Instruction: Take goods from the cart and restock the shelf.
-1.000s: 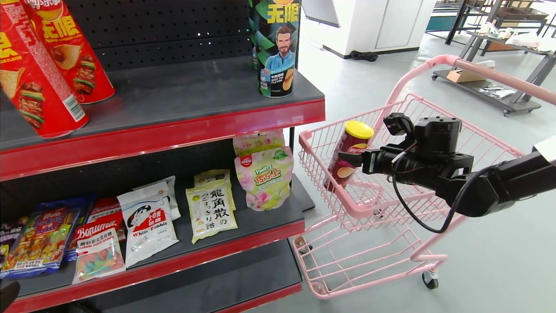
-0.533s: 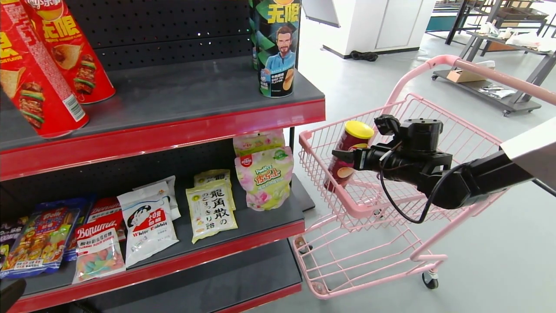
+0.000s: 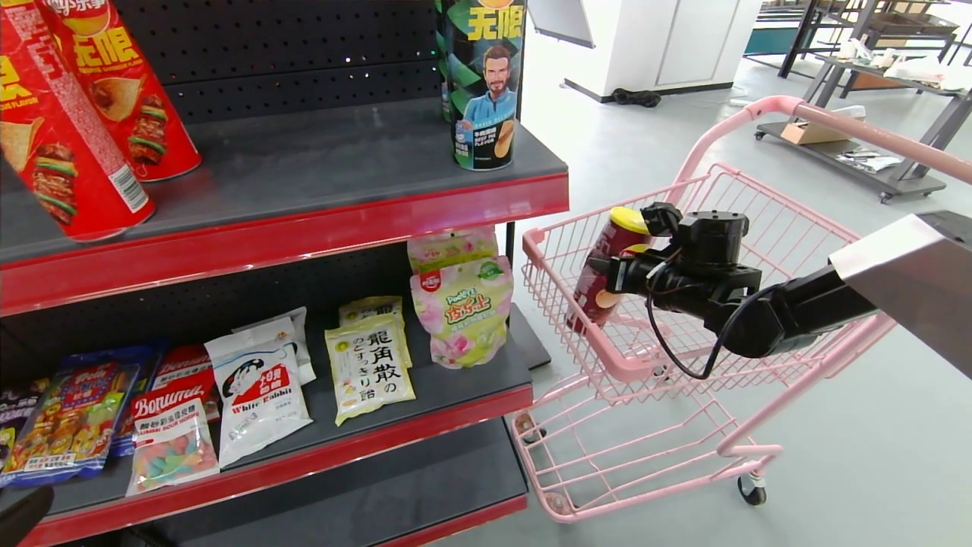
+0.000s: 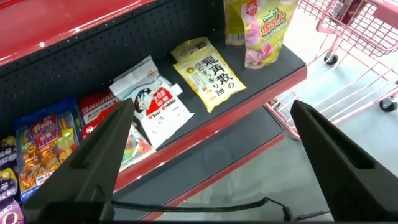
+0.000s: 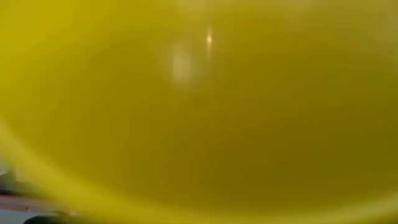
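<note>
In cart [image 3: 873,135] at right, can [image 3: 596,300] being met by right end effector [image 3: 607,262], grip untellable; left end effector [image 4: 211,109] being held apart.

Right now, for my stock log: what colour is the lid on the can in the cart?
Yellow lid, clearest in the head view.

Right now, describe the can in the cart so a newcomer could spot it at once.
Start at the pink cart right of the red-edged shelf. In its basket corner nearest the shelf leans a tall chip can, with the right gripper at it. It is dark red with a yellow lid, unlike the bright red cans and green-black can on the top shelf.
</note>
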Tool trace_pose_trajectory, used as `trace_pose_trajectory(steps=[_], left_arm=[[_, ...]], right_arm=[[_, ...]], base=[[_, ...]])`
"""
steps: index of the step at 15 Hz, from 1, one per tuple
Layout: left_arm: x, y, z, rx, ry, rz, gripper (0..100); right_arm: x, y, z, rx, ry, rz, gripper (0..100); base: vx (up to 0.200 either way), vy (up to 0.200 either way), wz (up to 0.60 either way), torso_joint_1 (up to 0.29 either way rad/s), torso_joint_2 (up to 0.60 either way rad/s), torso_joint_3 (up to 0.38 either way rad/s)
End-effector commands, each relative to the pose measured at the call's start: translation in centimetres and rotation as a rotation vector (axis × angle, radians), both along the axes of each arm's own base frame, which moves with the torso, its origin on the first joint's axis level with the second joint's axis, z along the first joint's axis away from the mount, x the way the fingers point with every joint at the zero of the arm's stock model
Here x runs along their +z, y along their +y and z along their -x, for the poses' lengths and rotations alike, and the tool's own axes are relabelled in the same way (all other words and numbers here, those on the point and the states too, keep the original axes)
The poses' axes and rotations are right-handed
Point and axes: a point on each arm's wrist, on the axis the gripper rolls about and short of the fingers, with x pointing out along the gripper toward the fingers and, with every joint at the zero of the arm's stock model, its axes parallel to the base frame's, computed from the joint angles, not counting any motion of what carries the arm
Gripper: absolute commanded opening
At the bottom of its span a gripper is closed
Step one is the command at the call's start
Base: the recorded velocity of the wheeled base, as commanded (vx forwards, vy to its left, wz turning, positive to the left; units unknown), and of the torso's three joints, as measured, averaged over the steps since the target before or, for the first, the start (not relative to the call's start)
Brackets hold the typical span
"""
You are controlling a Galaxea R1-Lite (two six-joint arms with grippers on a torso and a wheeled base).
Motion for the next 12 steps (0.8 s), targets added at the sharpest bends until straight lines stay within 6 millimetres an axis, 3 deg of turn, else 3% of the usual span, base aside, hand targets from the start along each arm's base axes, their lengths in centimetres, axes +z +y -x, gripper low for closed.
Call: trace_pose_trajectory(steps=[1, 3, 7, 8, 10, 11, 12], left_arm=[[0.0, 0.0, 0.1, 0.002, -0.003, 0.0, 100], [0.1, 0.0, 0.1, 0.002, -0.005, 0.002, 100], [0.4, 0.1, 0.3, -0.006, -0.024, 0.006, 100], [0.4, 0.1, 0.5, -0.006, -0.03, 0.008, 100], [0.2, 0.1, 0.6, -0.001, -0.033, 0.007, 100], [0.2, 0.2, 0.7, -0.002, -0.035, 0.006, 100], [0.2, 0.2, 0.7, -0.002, -0.035, 0.006, 100]], right_arm=[[0.1, 0.0, 0.0, -0.003, 0.001, 0.001, 0], [2.0, -0.4, 1.0, -0.029, -0.031, 0.0, 0], [9.5, -2.9, 5.8, -0.071, -0.133, -0.012, 0], [13.1, -4.8, 8.6, -0.103, -0.171, 0.005, 0], [17.6, -6.6, 13.6, -0.129, -0.185, 0.019, 0], [19.2, -7.0, 17.3, -0.126, -0.158, 0.025, 0], [19.5, -7.2, 18.4, -0.125, -0.148, 0.027, 0]], base=[[0.0, 0.0, 0.0, 0.0, 0.0, 0.0], [0.0, 0.0, 0.0, 0.0, 0.0, 0.0], [0.0, 0.0, 0.0, 0.0, 0.0, 0.0], [0.0, 0.0, 0.0, 0.0, 0.0, 0.0], [0.0, 0.0, 0.0, 0.0, 0.0, 0.0], [0.0, 0.0, 0.0, 0.0, 0.0, 0.0], [0.0, 0.0, 0.0, 0.0, 0.0, 0.0]])
